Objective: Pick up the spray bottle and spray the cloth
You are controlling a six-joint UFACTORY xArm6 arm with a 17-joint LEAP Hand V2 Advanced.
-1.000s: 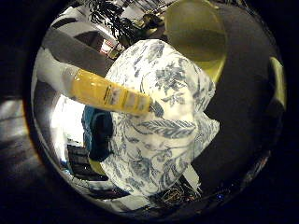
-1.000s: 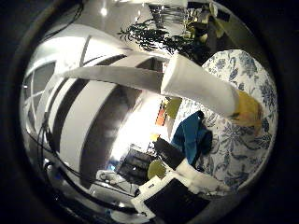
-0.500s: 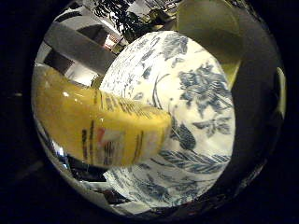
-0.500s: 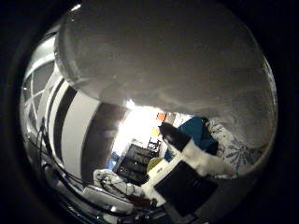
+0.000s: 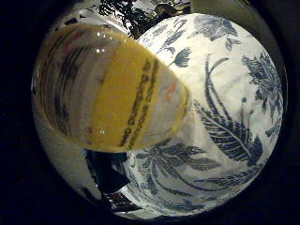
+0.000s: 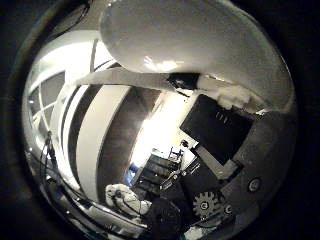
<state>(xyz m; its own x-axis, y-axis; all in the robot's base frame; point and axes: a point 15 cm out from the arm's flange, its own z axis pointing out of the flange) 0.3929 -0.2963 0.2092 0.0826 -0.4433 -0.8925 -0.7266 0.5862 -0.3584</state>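
The spray bottle's yellow body (image 5: pixel 112 89) fills much of the right little finger side palm view, very close to the palm, above a floral blue-and-white cloth (image 5: pixel 225 122) that covers the table. Its white spray head (image 6: pixel 190 40) fills one side of the right thumb side palm view. My hand (image 6: pixel 215 125) shows there as black and white finger parts curled in against the white head. A teal cloth is partly in view.
Beyond the bottle, the right thumb side palm view shows a grey wall panel (image 6: pixel 105 130) and a bright room with furniture (image 6: pixel 150 165) far off. A geared part of my hand (image 6: pixel 207 205) sits at that view's edge.
The palm has closed in on the bottle, which has grown to fill the views. The fingers have curled in towards the white spray head. The teal cloth has dropped partly out of sight.
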